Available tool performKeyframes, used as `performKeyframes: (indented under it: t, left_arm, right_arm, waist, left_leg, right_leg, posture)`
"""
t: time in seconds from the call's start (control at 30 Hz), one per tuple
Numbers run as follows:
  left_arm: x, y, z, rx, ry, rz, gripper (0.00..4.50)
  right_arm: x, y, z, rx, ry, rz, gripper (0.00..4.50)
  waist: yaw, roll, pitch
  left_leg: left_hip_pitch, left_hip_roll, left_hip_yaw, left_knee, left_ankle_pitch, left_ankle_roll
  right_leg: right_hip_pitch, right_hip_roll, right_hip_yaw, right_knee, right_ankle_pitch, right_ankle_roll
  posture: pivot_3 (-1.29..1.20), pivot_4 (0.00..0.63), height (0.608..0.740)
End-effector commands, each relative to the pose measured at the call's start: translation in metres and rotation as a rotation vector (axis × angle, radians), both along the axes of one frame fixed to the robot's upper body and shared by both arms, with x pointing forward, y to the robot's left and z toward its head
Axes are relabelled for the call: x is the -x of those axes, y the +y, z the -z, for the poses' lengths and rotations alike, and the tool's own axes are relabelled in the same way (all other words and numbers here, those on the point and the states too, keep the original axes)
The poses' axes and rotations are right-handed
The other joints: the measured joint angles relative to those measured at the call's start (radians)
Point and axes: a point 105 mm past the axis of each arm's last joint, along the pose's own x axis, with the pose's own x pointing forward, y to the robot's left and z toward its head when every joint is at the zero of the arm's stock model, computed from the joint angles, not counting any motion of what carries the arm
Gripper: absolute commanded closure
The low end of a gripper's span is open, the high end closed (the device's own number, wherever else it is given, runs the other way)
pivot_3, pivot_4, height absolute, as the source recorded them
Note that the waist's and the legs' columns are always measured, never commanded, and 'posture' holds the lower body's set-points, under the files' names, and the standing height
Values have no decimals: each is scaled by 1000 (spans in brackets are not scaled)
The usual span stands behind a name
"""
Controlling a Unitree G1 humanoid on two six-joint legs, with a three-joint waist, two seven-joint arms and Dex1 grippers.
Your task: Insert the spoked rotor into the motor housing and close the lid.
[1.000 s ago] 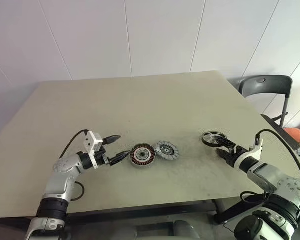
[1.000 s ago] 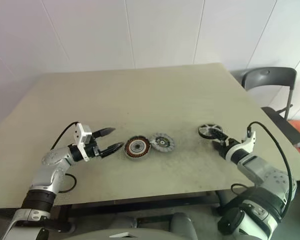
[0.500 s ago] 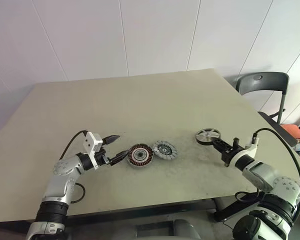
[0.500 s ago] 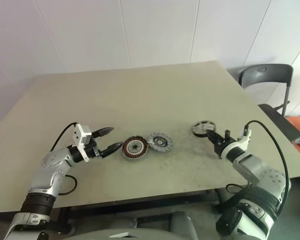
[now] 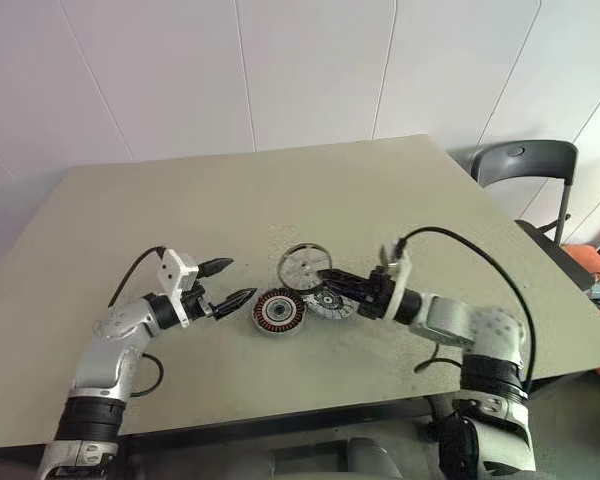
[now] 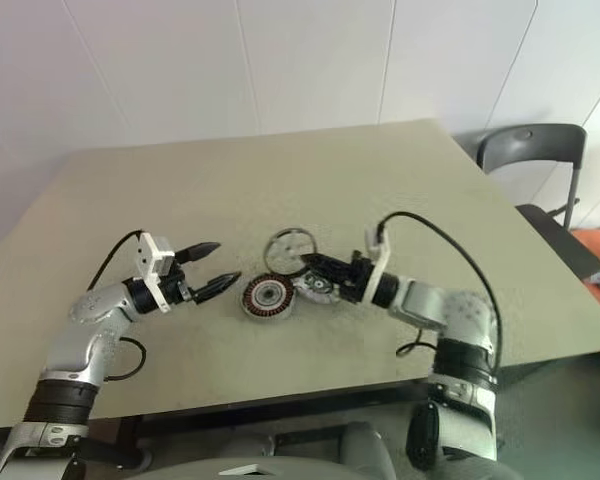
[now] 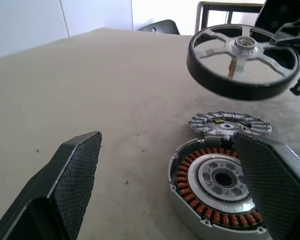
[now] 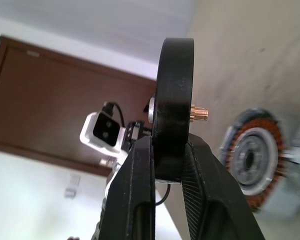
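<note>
1. The right gripper [image 5: 325, 274] pinches the spoked rotor [image 5: 302, 265] by its dark rim, carried in the air above and just behind the motor housing [image 5: 280, 311].
2. The housing lies flat on the table [image 5: 400, 200], windings up, the lid [image 5: 330, 302] touching its right side.
3. The left gripper [image 5: 235, 282], fingers spread and empty, hovers just left of the housing.

1. The left arm reaches forward and inward, its left pincer [image 5: 229, 282] level, fingers spread wide with nothing between them.
2. The right arm crosses toward the middle, its right pincer [image 5: 323, 275] pointing left, fingers clamped on the spoked rotor [image 5: 302, 265] by its rim.
</note>
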Motion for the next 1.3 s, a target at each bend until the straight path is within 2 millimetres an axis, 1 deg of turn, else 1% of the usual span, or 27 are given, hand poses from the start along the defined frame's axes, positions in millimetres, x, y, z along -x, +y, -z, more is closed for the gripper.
performKeyframes:
  t: [0.03,0.1,0.17,0.27,0.47,0.57,0.67,0.93,1.03,1.17,1.3]
  left_arm:
    - [-3,6,-15,2,-49,-17,0]
    - [-2,10,-14,-3,-49,-28,0]
    - [-1,15,-12,-8,-49,-44,0]
    - [3,19,-8,-12,-44,-54,0]
    - [15,17,-7,-12,-47,-58,0]
    - [19,17,-7,-11,-49,-60,0]
    - [21,19,-3,-13,-44,-61,0]
    - [17,43,16,-20,-27,-83,0]
    - [14,39,21,-18,-28,-77,0]
    - [10,23,23,-12,-35,-66,0]
    - [9,19,21,-13,-38,-65,0]
  right_arm:
    - [-4,25,-4,-21,-23,-73,4098]
    - [0,36,-1,-15,-15,-115,4098]
    - [4,43,4,-13,3,-141,4098]
    - [6,46,12,3,26,-144,4098]
    - [11,50,16,-10,51,-167,4098]
    - [10,48,18,-6,55,-150,4098]
    - [7,42,21,2,65,-124,4098]
    - [10,31,28,4,95,-86,4098]
    - [13,34,28,1,96,-96,4098]
    - [16,36,29,-4,107,-107,4098]
    - [18,39,30,-10,120,-117,4098]
  waist:
    - [-5,0,0]
    - [-7,0,0]
    - [-8,0,0]
    - [-9,0,0]
    - [-9,0,0]
    - [-8,0,0]
    - [-9,0,-1]
    - [-9,0,-1]
    - [-9,0,-1]
    - [-8,0,-1]
    - [-10,-1,-1]
  left_leg:
    - [0,0,0,0,0,0]
    - [-1,0,0,0,0,0]
    - [-3,0,0,0,0,0]
    - [-12,0,-1,1,0,-1]
    - [-13,0,-1,1,0,-1]
    - [-13,0,0,1,0,-1]
    - [-13,0,1,1,0,-1]
    - [-13,0,2,1,0,-1]
    - [-13,0,2,1,0,-1]
    - [-13,0,2,2,0,-1]
    - [-13,0,2,2,0,-1]
  right_leg:
    - [0,0,0,0,0,0]
    - [-1,0,0,0,1,-1]
    - [-4,0,0,1,3,-3]
    - [-16,0,0,3,4,-5]
    - [-18,-1,1,2,5,-5]
    - [-17,-1,0,3,5,-5]
    - [-17,0,0,3,5,-5]
    - [-17,0,0,3,5,-5]
    - [-17,0,0,3,5,-5]
    - [-17,-1,0,3,6,-5]
    - [-17,0,0,3,6,-5]
  posture:
    - [0,0,740]
    - [0,0,740]
    - [0,0,740]
    - [0,0,740]
    - [0,0,740]
    - [0,0,740]
    - [0,0,740]
    - [0,0,740]
    - [0,0,740]
    - [0,0,740]
    - [0,0,740]
